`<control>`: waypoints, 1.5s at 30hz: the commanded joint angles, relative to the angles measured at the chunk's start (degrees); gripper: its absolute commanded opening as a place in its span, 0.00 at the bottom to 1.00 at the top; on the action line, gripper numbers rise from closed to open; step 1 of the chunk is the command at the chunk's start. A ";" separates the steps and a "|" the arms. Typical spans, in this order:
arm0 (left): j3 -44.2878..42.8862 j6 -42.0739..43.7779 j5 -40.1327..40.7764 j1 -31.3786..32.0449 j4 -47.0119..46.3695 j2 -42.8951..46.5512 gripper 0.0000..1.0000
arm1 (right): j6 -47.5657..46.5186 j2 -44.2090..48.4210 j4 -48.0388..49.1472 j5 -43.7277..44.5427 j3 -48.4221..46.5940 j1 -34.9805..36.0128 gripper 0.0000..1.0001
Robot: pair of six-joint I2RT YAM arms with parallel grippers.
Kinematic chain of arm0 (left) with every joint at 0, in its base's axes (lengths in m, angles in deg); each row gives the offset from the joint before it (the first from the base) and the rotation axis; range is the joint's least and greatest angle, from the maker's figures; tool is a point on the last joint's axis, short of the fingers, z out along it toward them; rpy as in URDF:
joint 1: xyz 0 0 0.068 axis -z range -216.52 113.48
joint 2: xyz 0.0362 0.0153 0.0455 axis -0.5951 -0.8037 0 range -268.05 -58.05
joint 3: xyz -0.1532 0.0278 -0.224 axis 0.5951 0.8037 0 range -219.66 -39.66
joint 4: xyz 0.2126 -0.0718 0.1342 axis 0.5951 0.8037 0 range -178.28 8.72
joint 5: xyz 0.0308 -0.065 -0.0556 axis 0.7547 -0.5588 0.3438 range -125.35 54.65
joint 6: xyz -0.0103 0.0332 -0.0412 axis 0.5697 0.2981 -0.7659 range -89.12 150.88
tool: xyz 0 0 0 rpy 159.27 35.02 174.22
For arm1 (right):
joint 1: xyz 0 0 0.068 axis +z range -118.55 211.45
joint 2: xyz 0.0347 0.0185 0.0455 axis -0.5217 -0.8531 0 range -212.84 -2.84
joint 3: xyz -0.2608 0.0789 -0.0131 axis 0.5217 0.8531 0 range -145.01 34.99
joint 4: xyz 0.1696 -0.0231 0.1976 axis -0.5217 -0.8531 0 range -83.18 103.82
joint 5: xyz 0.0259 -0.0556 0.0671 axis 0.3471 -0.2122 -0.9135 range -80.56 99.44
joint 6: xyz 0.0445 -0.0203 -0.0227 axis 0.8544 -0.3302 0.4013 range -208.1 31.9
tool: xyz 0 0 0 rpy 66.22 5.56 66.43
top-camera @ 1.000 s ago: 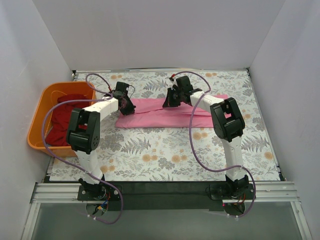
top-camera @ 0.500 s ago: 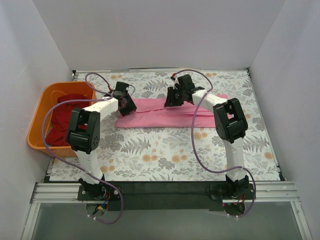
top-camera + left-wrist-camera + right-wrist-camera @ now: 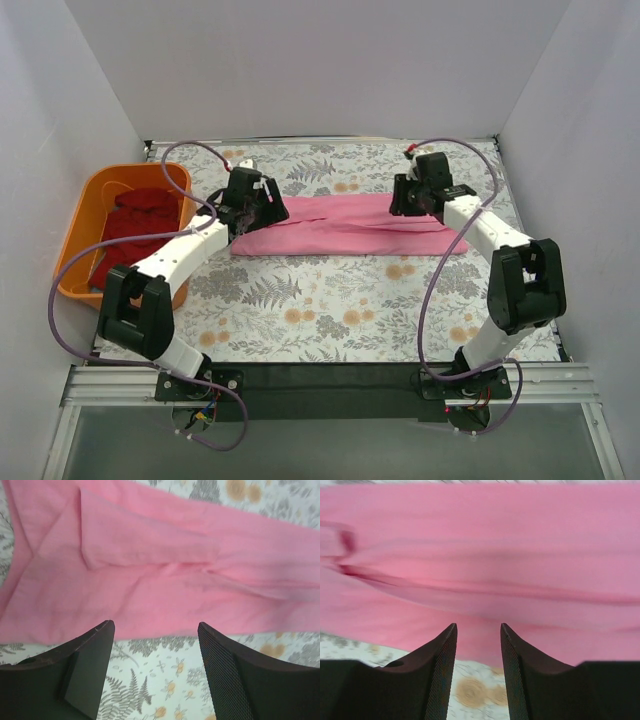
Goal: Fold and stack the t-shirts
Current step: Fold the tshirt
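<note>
Top external: finds a bright pink cloth t-shirt (image 3: 345,225) folded into a long strip across the far part of the flower-printed table cover (image 3: 330,300). Shows dark red cloth shirts (image 3: 135,225) heaped in an orange plastic basket (image 3: 72,240) at left. Left wrist: catches the left gripper (image 3: 155,627) spread wide, holding nothing, above the strip's near edge. Right wrist: has the right gripper (image 3: 478,627) narrowly parted, likewise gripping nothing, above pink cloth.

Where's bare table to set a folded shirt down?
Biggest free patch: the table in front of the pink t-shirt, between the left arm and right arm. A thinner strip runs behind it to the back wall. Crowded: the left gripper and right gripper hover near the shirt's ends; the orange basket of dark red t-shirts fills the left edge.
</note>
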 commanded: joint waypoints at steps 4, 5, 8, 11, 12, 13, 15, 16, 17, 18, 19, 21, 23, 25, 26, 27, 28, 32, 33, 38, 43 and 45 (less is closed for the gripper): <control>8.18 7.00 2.47 0.28 0.85 5.68 0.63 | 1.11 1.77 -2.60 5.44 7.80 -5.54 0.39; 9.41 7.88 3.62 0.37 0.67 8.57 0.63 | 1.02 1.59 -2.51 6.05 8.07 -5.72 0.39; 14.42 7.89 7.31 0.28 -0.99 13.85 0.63 | 0.84 0.63 -2.25 7.20 8.77 -5.81 0.37; 18.91 7.19 9.69 0.28 -2.67 16.50 0.63 | 0.84 -0.69 -1.20 7.55 9.48 -5.90 0.36; 19.61 6.92 10.05 0.37 -2.93 17.46 0.63 | 0.76 -1.13 -0.76 7.73 9.57 -5.90 0.36; 20.92 6.57 10.40 0.28 -2.93 17.82 0.63 | 0.76 -1.65 -0.40 8.08 9.48 -5.90 0.35; 21.90 5.96 11.19 0.28 -2.76 18.79 0.63 | 0.49 -3.41 -0.05 8.25 8.34 -6.07 0.34; 22.69 5.69 11.54 0.28 -2.76 19.23 0.63 | 0.49 -4.11 -0.05 8.34 7.55 -5.98 0.34; 23.13 5.52 11.63 0.28 -2.76 19.75 0.63 | 0.49 -5.42 -0.05 8.26 7.02 -5.98 0.34; 23.40 5.08 12.07 0.28 -2.84 20.46 0.63 | 0.58 -6.22 0.04 8.25 5.45 -6.07 0.34; 23.92 4.90 12.42 0.19 -2.84 20.81 0.63 | 0.58 -6.84 0.04 8.17 4.74 -6.16 0.33; 24.10 4.81 13.30 0.28 -2.84 21.08 0.63 | 0.76 -8.51 0.04 8.34 2.73 -6.16 0.33; 24.01 4.81 13.83 0.28 -2.84 21.17 0.63 | 0.93 -10.09 0.04 8.61 1.14 -6.60 0.33; 24.01 4.64 13.92 0.28 -2.84 21.08 0.63 | 0.93 -11.84 0.04 8.87 -1.58 -7.30 0.33; 24.10 4.64 13.92 0.28 -2.93 20.99 0.63 | 0.85 -12.29 -0.05 9.13 -2.55 -7.39 0.33; 24.10 4.64 13.92 0.28 -2.93 20.90 0.63 | 0.84 -12.90 0.04 9.39 -3.43 -7.74 0.33; 24.19 4.64 14.01 0.28 -2.85 20.90 0.63 | 0.76 -13.87 0.04 9.75 -5.62 -8.18 0.33; 24.28 4.55 14.18 0.28 -3.02 20.64 0.63 | 0.76 -16.50 0.04 9.58 -10.54 -10.11 0.34; 24.19 4.46 14.18 0.28 -3.11 20.20 0.63 | 0.67 -16.95 -0.05 9.31 -11.17 -10.46 0.34; 22.70 2.79 11.56 0.02 -3.02 18.44 0.63 | 2.16 -11.78 0.74 -0.43 -8.12 -12.13 0.36; 18.58 -1.42 7.25 -1.30 -3.28 15.99 0.63 | 10.85 -1.77 15.04 -24.02 7.70 -11.44 0.37; 17.78 -2.65 4.18 -1.30 -4.51 14.84 0.60 | 15.49 -0.70 22.93 -28.47 12.97 -9.95 0.38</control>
